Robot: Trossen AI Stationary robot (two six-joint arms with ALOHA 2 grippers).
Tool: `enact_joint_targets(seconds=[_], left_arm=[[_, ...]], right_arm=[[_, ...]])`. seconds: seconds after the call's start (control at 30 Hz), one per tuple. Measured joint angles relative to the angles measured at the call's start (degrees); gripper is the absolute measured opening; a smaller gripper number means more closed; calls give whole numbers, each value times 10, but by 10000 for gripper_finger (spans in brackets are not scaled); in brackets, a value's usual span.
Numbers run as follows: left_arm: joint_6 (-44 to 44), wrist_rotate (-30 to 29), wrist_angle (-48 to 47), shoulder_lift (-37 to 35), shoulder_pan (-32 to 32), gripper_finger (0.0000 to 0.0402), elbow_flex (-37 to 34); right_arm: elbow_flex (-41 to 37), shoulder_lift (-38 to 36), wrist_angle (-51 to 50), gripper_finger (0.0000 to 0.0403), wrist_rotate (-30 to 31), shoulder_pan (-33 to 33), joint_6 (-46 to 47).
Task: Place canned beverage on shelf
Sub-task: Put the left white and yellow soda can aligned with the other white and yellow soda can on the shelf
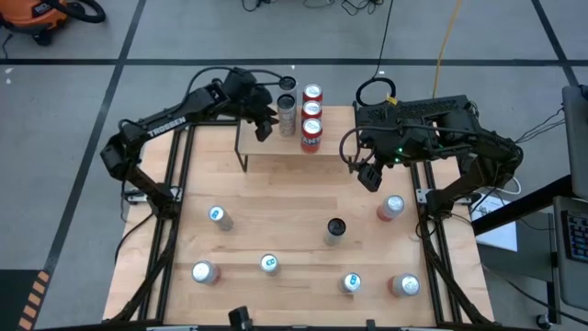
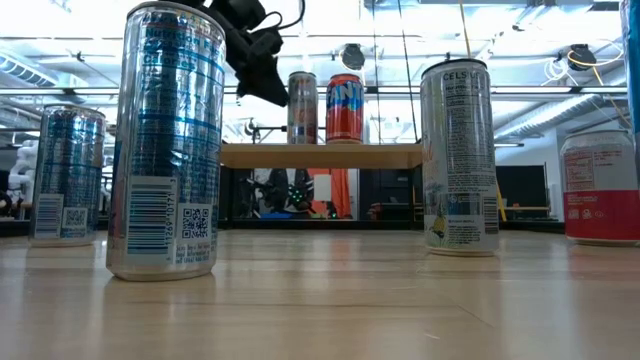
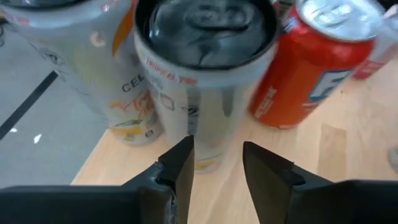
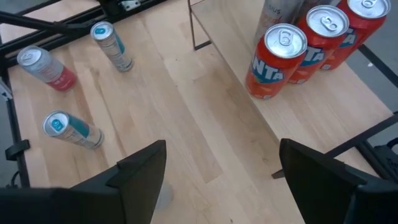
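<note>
The shelf (image 1: 266,152) stands at the table's far middle, a light board on thin black legs. Around its middle stand a dark-topped slim can (image 3: 205,68), a pale slim can (image 3: 93,62) and three red cans (image 1: 311,113) in a row. My left gripper (image 1: 265,126) hovers over the shelf just left of the slim cans. Its fingers (image 3: 180,165) are open by a narrow gap, nothing between them, and the dark-topped can stands just beyond the tips. My right gripper (image 1: 370,175) waits open above the table, right of the shelf.
Several loose cans stand on the table: blue-topped ones (image 1: 218,217), (image 1: 269,264), (image 1: 352,282), a silver one (image 1: 204,272), a dark-topped one (image 1: 334,230) and pink-red ones (image 1: 390,208), (image 1: 404,285). The shelf's ends are bare board.
</note>
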Motion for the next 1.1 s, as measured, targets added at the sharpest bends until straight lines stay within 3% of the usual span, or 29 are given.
enact_joint_targets(seconds=[0.4,0.63,0.73,0.9,1.1], left_arm=[[-10,-18,13,19,-3,127,0],[-25,-30,-100,6,-3,127,0],[-26,-5,-128,6,-10,127,0],[-34,49,-125,5,-51,127,0],[-59,22,-87,5,-118,127,0]], right_arm=[[0,0,0,290,0,0,2],[0,0,0,290,-2,0,8],[0,0,-2,290,-1,0,8],[0,0,-2,290,14,0,1],[0,0,-2,290,14,0,-2]])
